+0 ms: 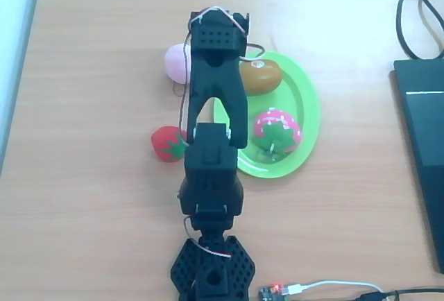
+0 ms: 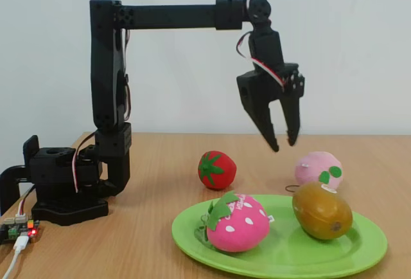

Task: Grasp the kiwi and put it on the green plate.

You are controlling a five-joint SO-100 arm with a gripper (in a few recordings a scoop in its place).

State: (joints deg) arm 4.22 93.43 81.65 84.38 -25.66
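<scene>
The kiwi (image 2: 322, 210) lies on the green plate (image 2: 359, 253), at the plate's right end in the fixed view and at its upper left part in the overhead view (image 1: 260, 75). Its long axis runs roughly left to right in the overhead view, with the pale round spot near its upper left end; in the fixed view it sits slightly tilted, a small pale mark at its top. On the same plate (image 1: 309, 107) rests a pink strawberry (image 2: 236, 222) with white dots and green leaves, apart from the kiwi. Behind the plate on the desk (image 2: 160, 163) stand a red strawberry (image 2: 216, 170) and a pale pink peach (image 2: 318, 168); in the overhead view the peach (image 1: 176, 63) is partly hidden by the arm.

The gripper (image 2: 284, 144) hangs in the air above the fruits, holding nothing, its two fingers slightly apart and pointing down. The black arm rises upright from its base at the left, then its forearm reaches level to the right, and the wrist bends downward. The fixed view shows the gripper's height and the gap between the fingers; from overhead the arm's body covers the fingers, but the plate's oval outline and the kiwi's heading are plain.
</scene>
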